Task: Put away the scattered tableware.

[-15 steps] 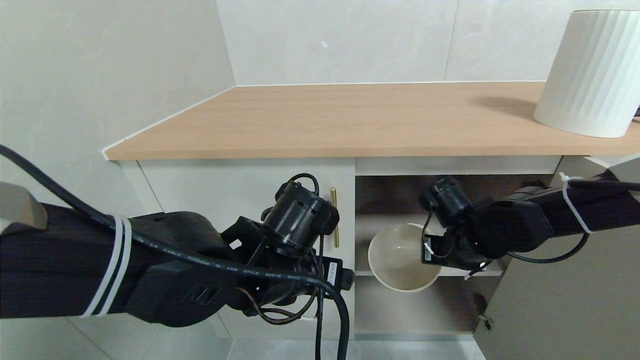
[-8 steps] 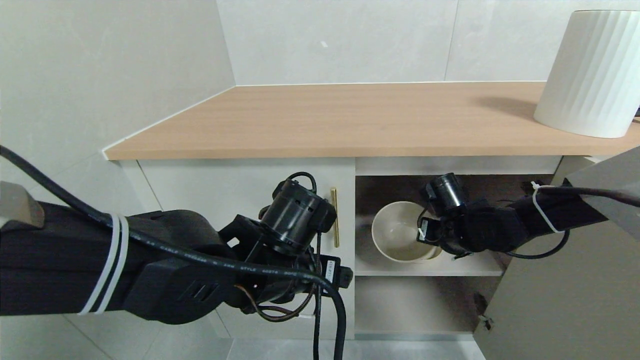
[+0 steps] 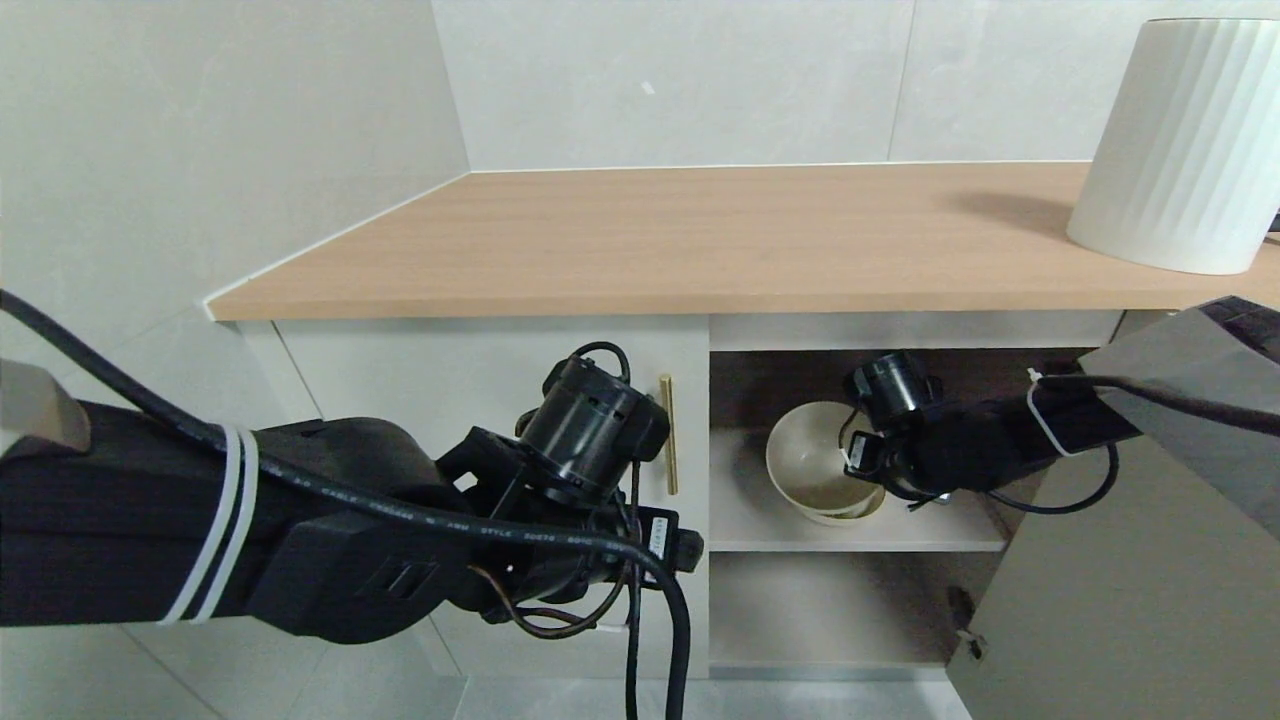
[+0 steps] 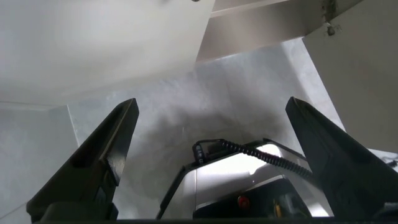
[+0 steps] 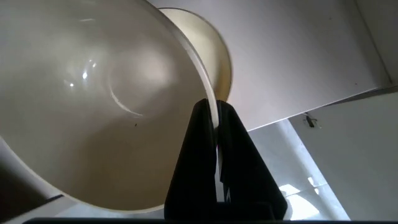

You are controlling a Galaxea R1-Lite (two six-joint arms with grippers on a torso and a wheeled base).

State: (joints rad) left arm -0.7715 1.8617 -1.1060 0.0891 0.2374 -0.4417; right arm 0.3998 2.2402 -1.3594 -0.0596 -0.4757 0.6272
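Observation:
A cream bowl [image 3: 810, 460] sits tilted just above the cabinet's upper shelf [image 3: 945, 530]. My right gripper [image 3: 865, 475] is shut on its right rim. In the right wrist view the black fingers [image 5: 199, 143] pinch the rim of the bowl [image 5: 93, 93]. A second cream dish [image 5: 214, 53] lies right behind and under it; I cannot tell if the two touch. My left gripper [image 4: 211, 102] hangs open and holds nothing, low in front of the closed left door [image 3: 480, 380], with grey floor beneath it.
The right cabinet door [image 3: 1100, 600] stands open toward me. A brass handle [image 3: 669, 435] runs down the closed door's edge. The lower shelf [image 3: 830, 610] is bare. On the wooden counter [image 3: 700, 240] stands a white ribbed cylinder [image 3: 1180, 150] at the far right.
My right arm has carried the bowl from the shelf's front edge and deeper into the cabinet, over the upper shelf. The left arm has barely moved.

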